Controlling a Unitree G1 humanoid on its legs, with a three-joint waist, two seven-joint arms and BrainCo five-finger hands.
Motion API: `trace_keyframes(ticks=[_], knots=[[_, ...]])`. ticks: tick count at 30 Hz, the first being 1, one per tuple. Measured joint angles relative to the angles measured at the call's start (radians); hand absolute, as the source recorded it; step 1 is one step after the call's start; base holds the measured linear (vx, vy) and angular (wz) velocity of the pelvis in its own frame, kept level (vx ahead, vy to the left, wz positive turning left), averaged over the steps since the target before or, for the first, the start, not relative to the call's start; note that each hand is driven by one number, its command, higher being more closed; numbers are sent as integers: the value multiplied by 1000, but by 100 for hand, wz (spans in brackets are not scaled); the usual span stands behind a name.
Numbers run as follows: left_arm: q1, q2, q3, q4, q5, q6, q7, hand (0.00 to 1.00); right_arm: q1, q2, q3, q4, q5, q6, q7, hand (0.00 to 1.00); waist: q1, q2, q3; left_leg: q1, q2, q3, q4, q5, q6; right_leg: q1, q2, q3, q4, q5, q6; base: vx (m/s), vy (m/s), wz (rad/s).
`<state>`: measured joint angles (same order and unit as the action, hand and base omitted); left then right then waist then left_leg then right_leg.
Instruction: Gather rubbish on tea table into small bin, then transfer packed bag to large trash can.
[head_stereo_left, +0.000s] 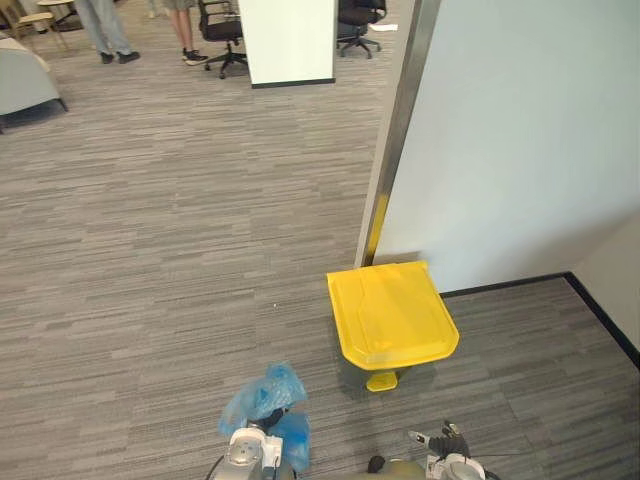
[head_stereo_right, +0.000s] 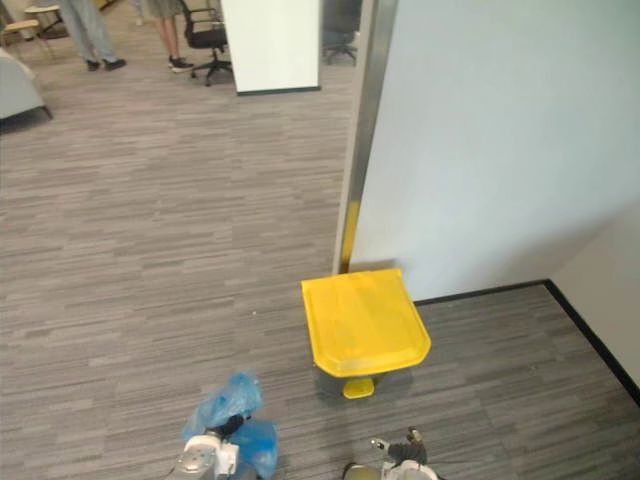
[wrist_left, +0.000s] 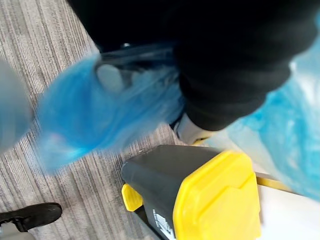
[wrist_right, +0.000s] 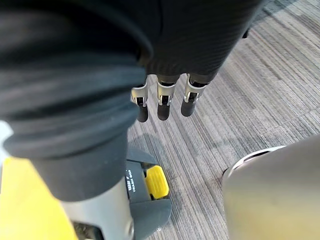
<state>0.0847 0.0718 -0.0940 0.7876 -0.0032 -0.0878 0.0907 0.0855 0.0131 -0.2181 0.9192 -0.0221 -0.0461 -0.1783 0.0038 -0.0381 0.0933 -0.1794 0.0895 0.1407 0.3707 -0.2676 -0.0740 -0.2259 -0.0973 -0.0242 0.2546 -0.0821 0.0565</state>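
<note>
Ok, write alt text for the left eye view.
A trash can with a shut yellow lid stands on grey striped carpet beside a pale wall. At the lower edge, a crumpled blue plastic bag bunches over the robot's left hand, with the open right hand beside it.

The blue bag (head_stereo_left: 265, 392) is thin plastic film, half transparent, crinkled and a little shiny. The trash can (wrist_left: 155, 175) has a dark grey body of matt plastic. Its yellow lid (head_stereo_left: 392, 312) and pedal (head_stereo_left: 381, 381) are smooth plastic with a soft gloss. The floor (head_stereo_left: 170, 250) is grey carpet, matt and finely ribbed. The wall (head_stereo_left: 520, 130) is smooth and matt; the strip (head_stereo_left: 400, 120) on its edge looks like brushed metal. The right hand (wrist_right: 195, 35) has a dark ribbed matt cover, and its fingers (wrist_right: 163, 97) look like silver metal.
</note>
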Motion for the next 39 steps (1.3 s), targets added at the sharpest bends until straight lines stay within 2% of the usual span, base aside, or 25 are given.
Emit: trace_keyframes(ticks=[2,4,5,6,7,8,9,10,11,12,14,17,21,24,28,32,35,39], knots=[[-1,10,-1,1,0,0,5,100,-2,4,5,-1,0,0,-1,0,-1,-8,8,-22,-2,23,20,1,4,-26,0,27,-1,24,13,-58,94,-45],[-22,14,2,1,-1,0,16,100,-7,-6,20,-1,-1,-1,-8,0,-2,0,14,-49,10,64,41,19,42,-63,-11,24,41,31,16,-47,61,-18],[-26,13,5,2,0,-1,16,100,-9,-10,26,-2,-2,0,-8,0,1,5,18,-46,14,71,39,21,46,-73,-14,11,79,8,7,5,-7,-18],[-29,12,18,2,0,0,18,100,-14,-15,26,-3,-15,0,-9,0,6,12,23,-23,21,82,32,23,42,-83,-28,-36,209,-50,-6,41,-62,-28],[-24,13,28,2,0,-1,20,100,-17,-15,27,-3,-19,-1,-10,0,14,18,26,-2,34,102,30,26,39,-58,-32,-55,272,-97,-11,60,-89,-28],[-21,13,32,2,0,0,20,100,-18,-13,27,-3,-19,-2,-10,0,15,20,27,6,40,110,29,27,37,-43,-35,-59,285,-115,-12,42,-153,-25],[-17,13,38,1,0,-1,20,100,-16,-8,30,-2,-19,-3,-9,0,22,15,23,12,46,122,27,33,25,-9,-56,-74,285,-164,-9,29,-216,-17],[-18,14,38,1,0,0,20,100,-16,-5,31,-1,-20,-3,-9,0,27,-5,12,7,43,125,23,36,9,9,-55,-79,224,-198,-8,30,-241,-17],[-22,8,38,10,-1,1,21,100,-18,-12,30,1,-20,-3,-9,0,30,7,15,7,52,119,18,39,1,11,-40,-82,210,-195,-14,25,-222,-24],[-15,-19,35,14,-1,6,18,100,-19,-24,30,13,-19,-3,-10,0,37,39,12,4,71,101,-8,50,-19,23,4,-80,147,-161,-28,37,-179,-28],[-18,-30,21,30,-1,6,18,100,-42,-55,31,60,-19,0,-13,0,42,64,8,7,97,87,-21,72,-38,27,42,-70,119,-143,-43,36,-171,-31],[-35,-26,5,39,-4,6,18,100,-45,-67,28,81,-19,-1,-18,0,38,54,15,22,103,63,-47,107,-47,43,58,-75,107,-136,-55,32,-128,-4],[-51,-22,-13,50,-20,6,17,100,-47,-78,24,84,-19,-1,-20,0,27,45,25,60,88,43,-91,151,-52,80,53,-82,84,-128,-65,-2,-57,9],[-54,-20,-13,50,-20,5,18,100,-52,-80,24,90,-19,-1,-20,0,27,46,26,61,80,41,-92,178,-49,90,46,-83,67,-114,-66,-50,-16,4],[-53,-17,-14,76,-20,6,17,100,-69,-85,21,102,-19,-1,-20,0,25,67,41,86,75,40,-138,206,-49,106,45,-81,35,-87,-67,-91,13,-1],[-36,-13,-14,91,-19,6,16,100,-68,-85,16,117,-19,-2,-20,0,20,73,43,123,69,41,-200,207,-49,104,46,-80,34,-88,-49,-130,36,1],[-34,-6,-14,97,-19,6,16,100,-70,-83,0,119,-19,-3,-20,0,19,73,49,129,58,42,-228,191,-29,102,41,-72,31,-77,-32,-89,61,-2],[-26,4,-29,113,-18,6,16,100,-67,-85,-7,118,-20,-3,-20,0,19,78,49,128,36,60,-236,173,-23,103,30,-38,-15,-66,-11,-43,103,-14]])
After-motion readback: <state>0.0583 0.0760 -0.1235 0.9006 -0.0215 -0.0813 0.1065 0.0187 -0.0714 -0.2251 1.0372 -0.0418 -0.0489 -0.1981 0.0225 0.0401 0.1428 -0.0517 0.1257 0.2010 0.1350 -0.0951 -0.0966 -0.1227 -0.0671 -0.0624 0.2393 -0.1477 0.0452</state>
